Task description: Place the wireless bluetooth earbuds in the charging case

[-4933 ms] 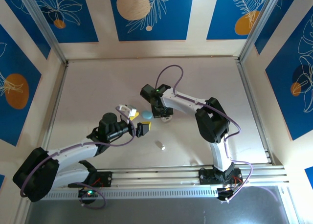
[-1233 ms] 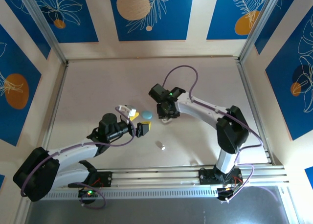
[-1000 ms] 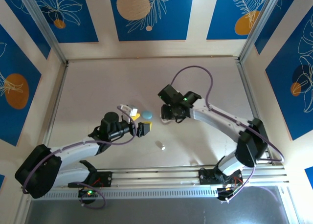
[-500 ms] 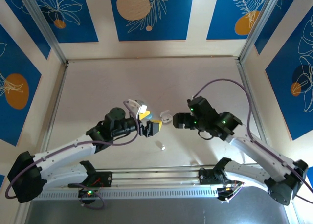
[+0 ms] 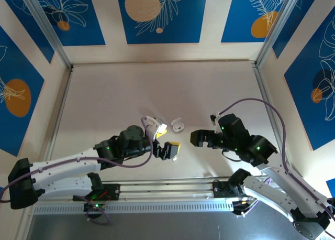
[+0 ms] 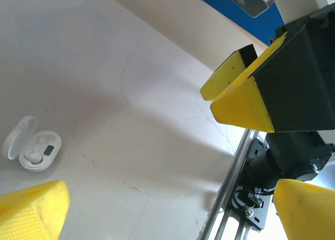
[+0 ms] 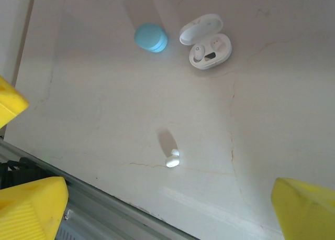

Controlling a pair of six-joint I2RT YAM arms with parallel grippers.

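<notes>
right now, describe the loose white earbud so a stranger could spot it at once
On the pale table, find two cases side by side: a closed light blue case and an open white case. Go from them toward the metal rail; the loose earbud lies alone on bare tabletop between. It is white and far smaller than either case.

you're looking at a pale, faintly veined bench [image 5: 104,98] boxed in by cream walls [image 5: 212,20] carrying blue panels [image 5: 78,14] (white leaf drawings, orange discs), with aluminium posts [image 5: 48,34] in the far corners.
</notes>
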